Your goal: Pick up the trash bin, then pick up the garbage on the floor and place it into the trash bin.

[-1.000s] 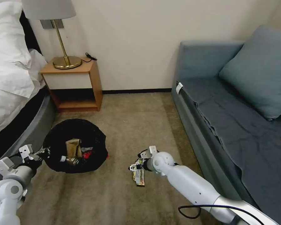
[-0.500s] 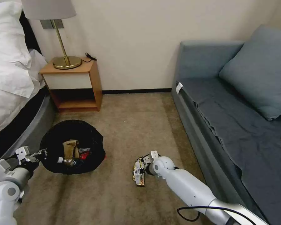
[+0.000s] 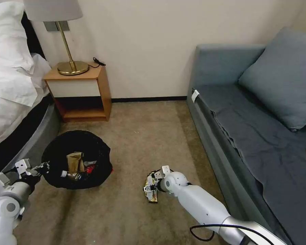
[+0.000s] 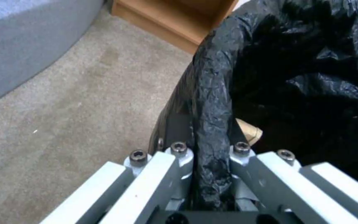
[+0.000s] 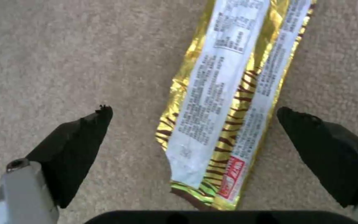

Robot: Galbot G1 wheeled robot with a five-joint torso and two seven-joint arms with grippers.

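Two grippers at work over tan carpet [image 3: 132, 211], between bed [image 3: 10, 95] and grey sofa [image 3: 255, 136]. Left gripper [image 3: 40, 167] low at the near-left side of the trash bin [image 3: 76, 160], clenched on the bin's rim; the left wrist view has its grey fingers [image 4: 179, 161] pinching a fold of the crinkly black liner [image 4: 212, 124] between them, one finger outside the rim, one inside. Bin sits in front of the wooden nightstand [image 3: 83, 93], close to the bed base. Inside the bin: crumpled brown paper bag [image 3: 74, 161] standing against the liner, clear bottle [image 3: 70, 175] lying on its side in front of it, red-white snack wrapper [image 3: 91, 166] just to the right of the bag. A tan corner of paper also peeks past the liner in the left wrist view [image 4: 248, 132].

Right gripper [image 3: 150, 185] reaches down to the floor right of the bin, well apart from it. Jaws spread wide, black fingertips [image 5: 79, 146] on either side of the long gold-green bar wrapper [image 5: 228, 102], neither pad touching it. Wrapper lies flat on the carpet, printed white panel up, gold striped edges, small red label near its torn end. Cannot tell whether the pads touch the carpet
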